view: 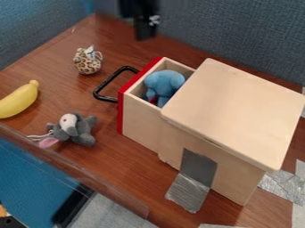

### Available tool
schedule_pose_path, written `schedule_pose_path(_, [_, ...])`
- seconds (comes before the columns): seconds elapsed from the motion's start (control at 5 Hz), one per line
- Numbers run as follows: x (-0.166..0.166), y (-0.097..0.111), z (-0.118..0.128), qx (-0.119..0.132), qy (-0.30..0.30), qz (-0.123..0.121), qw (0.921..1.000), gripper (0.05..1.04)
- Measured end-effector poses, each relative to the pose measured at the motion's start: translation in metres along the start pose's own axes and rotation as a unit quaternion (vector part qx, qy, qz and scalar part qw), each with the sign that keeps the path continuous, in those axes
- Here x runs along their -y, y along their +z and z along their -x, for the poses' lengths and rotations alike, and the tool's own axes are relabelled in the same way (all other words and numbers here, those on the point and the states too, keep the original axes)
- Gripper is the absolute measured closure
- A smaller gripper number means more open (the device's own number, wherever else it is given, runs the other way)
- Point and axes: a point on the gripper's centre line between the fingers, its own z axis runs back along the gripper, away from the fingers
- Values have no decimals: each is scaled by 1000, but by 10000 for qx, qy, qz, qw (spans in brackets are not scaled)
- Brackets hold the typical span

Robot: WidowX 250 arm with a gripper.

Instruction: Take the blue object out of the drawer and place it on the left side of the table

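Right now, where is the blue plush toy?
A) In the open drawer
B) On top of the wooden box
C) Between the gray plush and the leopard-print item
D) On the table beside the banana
A: the blue plush toy sits inside the pulled-out drawer, between its red front and the wooden box's lid.

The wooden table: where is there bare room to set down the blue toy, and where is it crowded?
One bare patch of table lies between banana, spotted toy, gray toy and drawer handle. Another lies between the gray toy and the wooden box. It is crowded where the gray toy nears the table's edge.
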Motion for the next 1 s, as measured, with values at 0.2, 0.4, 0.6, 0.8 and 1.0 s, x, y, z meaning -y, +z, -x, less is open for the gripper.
schedule_pose_path(0.2, [2, -14, -15, 29, -430, -60, 9991, 83])
schedule_pose_path(0.4, [11, -38, -23, -42, -648, 203, 9977, 83])
schedule_pose_path(0.6, [22, -51, -30, -86, -929, 318, 9951, 83])
schedule_pose_path(0.8, [32, -53, -31, -153, -1121, 492, 9924, 83])
schedule_pose_path(1.0, [42, -56, -26, -163, -1226, 776, 9893, 83])
